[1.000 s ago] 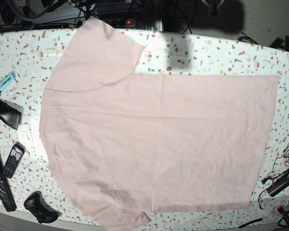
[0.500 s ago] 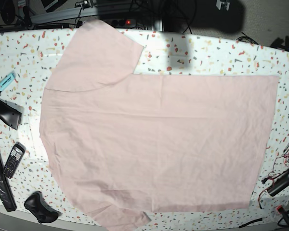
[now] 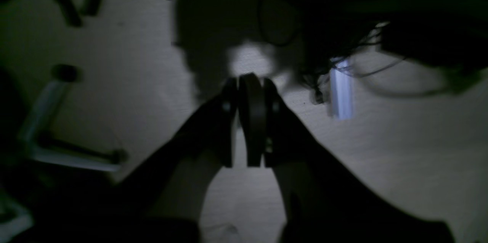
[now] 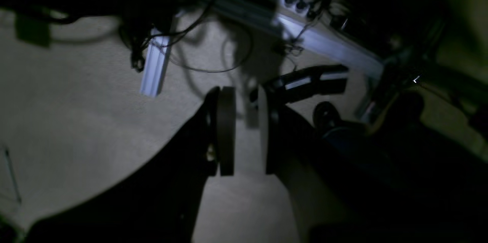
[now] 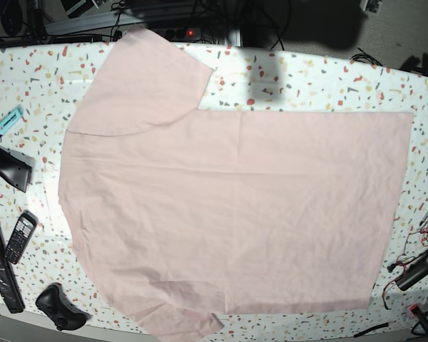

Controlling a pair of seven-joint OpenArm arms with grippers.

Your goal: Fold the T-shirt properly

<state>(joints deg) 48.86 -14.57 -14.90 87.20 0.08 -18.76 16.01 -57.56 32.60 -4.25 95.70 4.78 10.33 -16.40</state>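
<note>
Across the middle of the speckled table (image 5: 328, 78) lies the T-shirt (image 5: 235, 214), pale pink, plain side up and spread flat, covering most of the tabletop. One sleeve reaches toward the far edge at the shirt's upper left, the other pokes over the near edge at its lower left, and the straight hem runs down the shirt's right side. Left of the shirt I see a light blue marker (image 5: 7, 122), a black phone (image 5: 19, 236) and, nearer the table's front corner, a black game controller (image 5: 58, 307). Right of the shirt, red and black cables (image 5: 421, 242) trail along the table's edge.

Neither of my arms is over the shirt; both wrist cameras look at dim floor beyond the table, with tangled wires and a pale aluminium bar (image 3: 340, 92) among them. My left gripper (image 3: 248, 121) has its dark pads pressed nearly together, only a thin slit showing at the base, and nothing between them. My right gripper (image 4: 244, 132) stands with a small gap between its two pads (image 4: 225, 132), nearly shut and empty; behind it I make out the same sort of pale bar (image 4: 154, 63) and a long rail (image 4: 324, 44).
</note>
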